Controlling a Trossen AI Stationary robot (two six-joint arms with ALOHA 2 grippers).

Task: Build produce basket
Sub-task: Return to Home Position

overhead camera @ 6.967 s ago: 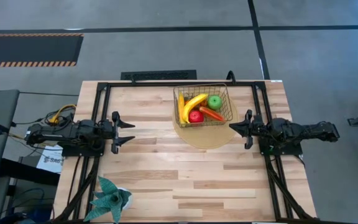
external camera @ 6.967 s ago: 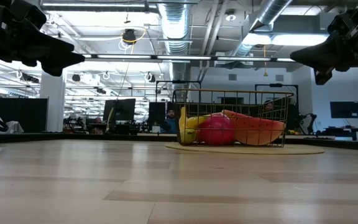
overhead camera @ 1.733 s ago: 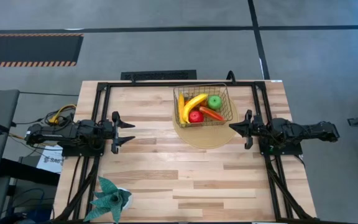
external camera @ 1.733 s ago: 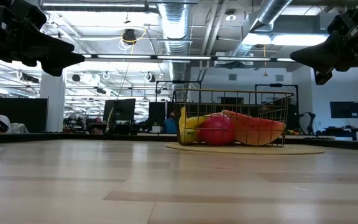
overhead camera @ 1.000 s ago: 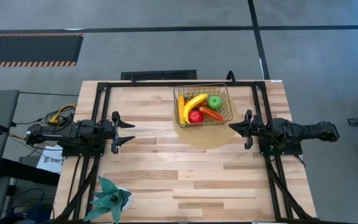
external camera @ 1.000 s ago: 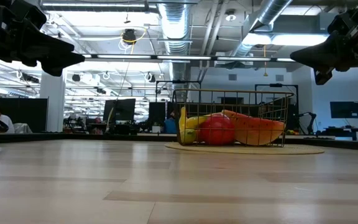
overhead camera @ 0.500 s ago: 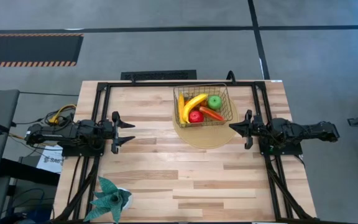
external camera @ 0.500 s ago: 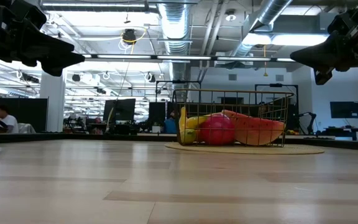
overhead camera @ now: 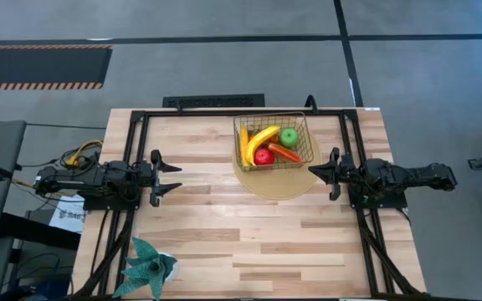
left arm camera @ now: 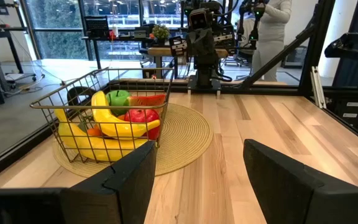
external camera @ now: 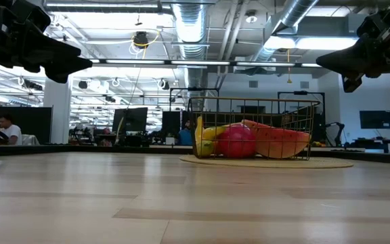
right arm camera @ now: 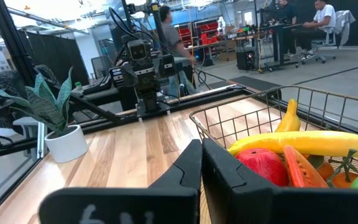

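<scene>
The gold wire basket (overhead camera: 273,142) stands on a round tan mat (overhead camera: 279,179) at the table's far middle. In it lie two yellow bananas (overhead camera: 258,139), a red apple (overhead camera: 264,156), a green apple (overhead camera: 289,137) and an orange-red carrot-like piece (overhead camera: 284,153). The basket also shows in the low view (external camera: 252,129) and the left wrist view (left arm camera: 104,118). My left gripper (overhead camera: 167,177) is open and empty above the table's left side. My right gripper (overhead camera: 313,172) is shut and empty, just right of the mat and above it.
A teal spiky plant in a white pot (overhead camera: 149,266) stands at the near left corner. A black frame (overhead camera: 224,112) runs along the far edge and down both sides. Bare wood lies across the table's middle and near half (overhead camera: 249,234).
</scene>
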